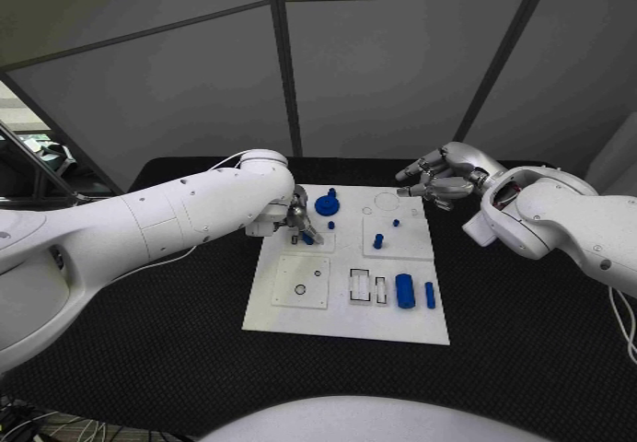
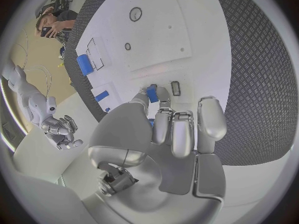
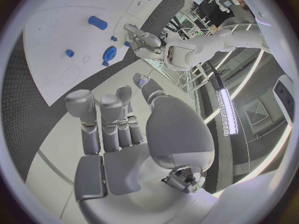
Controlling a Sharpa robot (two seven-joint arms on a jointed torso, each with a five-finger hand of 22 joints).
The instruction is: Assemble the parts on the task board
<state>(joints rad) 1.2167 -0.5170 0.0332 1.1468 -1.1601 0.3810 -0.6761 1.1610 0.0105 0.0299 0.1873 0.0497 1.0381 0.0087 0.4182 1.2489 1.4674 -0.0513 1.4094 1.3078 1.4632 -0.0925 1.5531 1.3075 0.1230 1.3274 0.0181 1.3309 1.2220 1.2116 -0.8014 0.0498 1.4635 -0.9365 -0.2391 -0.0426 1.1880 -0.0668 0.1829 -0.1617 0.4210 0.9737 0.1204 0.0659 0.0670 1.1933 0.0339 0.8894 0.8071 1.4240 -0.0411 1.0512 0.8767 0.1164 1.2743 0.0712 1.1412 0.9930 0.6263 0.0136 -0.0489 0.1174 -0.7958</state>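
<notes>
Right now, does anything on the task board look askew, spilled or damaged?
Nothing stands out. The task board lies flat, its blue parts in place. The left hand pinches a small blue piece over it; the right hand hovers open, holding nothing.

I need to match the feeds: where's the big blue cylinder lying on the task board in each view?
Head view: the big blue cylinder lies near the board's front right, beside a thinner blue pin.
Left wrist view: the cylinder lies by the rectangular slots, beyond the left hand.
Right wrist view: it is out of view.
Shared landmark: the white task board.
</notes>
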